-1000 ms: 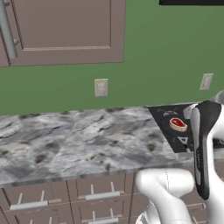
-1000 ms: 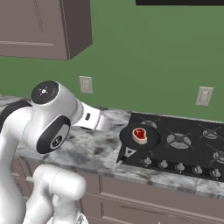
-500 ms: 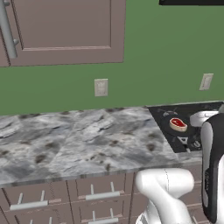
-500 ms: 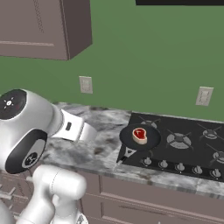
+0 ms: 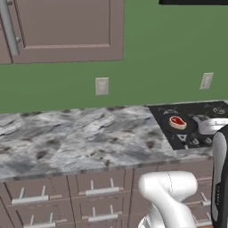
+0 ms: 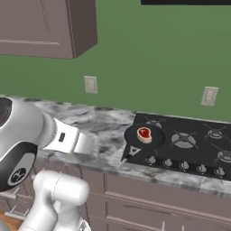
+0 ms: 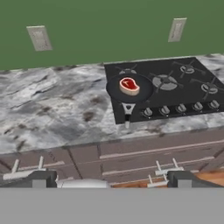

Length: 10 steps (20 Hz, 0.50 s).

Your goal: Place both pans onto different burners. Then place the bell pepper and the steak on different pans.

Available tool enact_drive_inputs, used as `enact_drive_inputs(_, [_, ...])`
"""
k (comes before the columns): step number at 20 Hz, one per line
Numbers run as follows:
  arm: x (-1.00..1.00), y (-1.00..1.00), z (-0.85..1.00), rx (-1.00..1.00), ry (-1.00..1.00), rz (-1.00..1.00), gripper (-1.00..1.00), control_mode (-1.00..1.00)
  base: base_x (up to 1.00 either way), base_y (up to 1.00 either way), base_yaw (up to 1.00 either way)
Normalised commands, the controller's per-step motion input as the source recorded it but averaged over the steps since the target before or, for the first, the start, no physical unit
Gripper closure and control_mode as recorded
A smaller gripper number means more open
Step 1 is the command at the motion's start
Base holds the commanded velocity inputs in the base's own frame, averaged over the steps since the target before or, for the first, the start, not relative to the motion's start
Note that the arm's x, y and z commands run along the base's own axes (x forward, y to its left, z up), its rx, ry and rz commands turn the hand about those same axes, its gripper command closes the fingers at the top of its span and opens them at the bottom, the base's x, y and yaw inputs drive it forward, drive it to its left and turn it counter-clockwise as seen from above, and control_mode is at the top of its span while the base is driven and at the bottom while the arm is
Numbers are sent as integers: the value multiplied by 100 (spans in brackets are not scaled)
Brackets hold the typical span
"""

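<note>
One black pan [image 7: 142,90] sits on the front left burner of the black cooktop [image 7: 175,98], its short handle [image 7: 127,114] pointing toward the counter edge. The red steak [image 7: 129,85] with a pale fat rim lies in it. The same pan [image 6: 154,136] and steak [image 6: 144,134] show in the right base view, and the steak [image 5: 177,121] in the left base view. My gripper [image 7: 111,181] is open, held well back from the counter and above its height, nothing between its fingertips [image 7: 39,179]. Other burners [image 7: 165,82] stand bare. The bell pepper is out of view.
A grey marble counter [image 7: 52,105] stretches left of the cooktop, with drawers [image 7: 131,157] below. A row of silver knobs [image 7: 180,108] lines the cooktop front. Two wall outlets [image 7: 39,38] sit on the green wall, and a brown cabinet [image 5: 67,26] hangs above.
The arm has swung back and away from the cooktop, growing larger at the views' edges. The pan and steak have not moved. The gripper has stayed open.
</note>
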Motion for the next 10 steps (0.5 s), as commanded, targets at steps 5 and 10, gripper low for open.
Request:
enact_drive_inputs(5, [0, 0, 0, 0, 0, 0, -100, 100, -24, -54, 6])
enact_drive_inputs(10, [0, 0, 0, 0, 0, 0, -100, 100, -16, -74, 6])
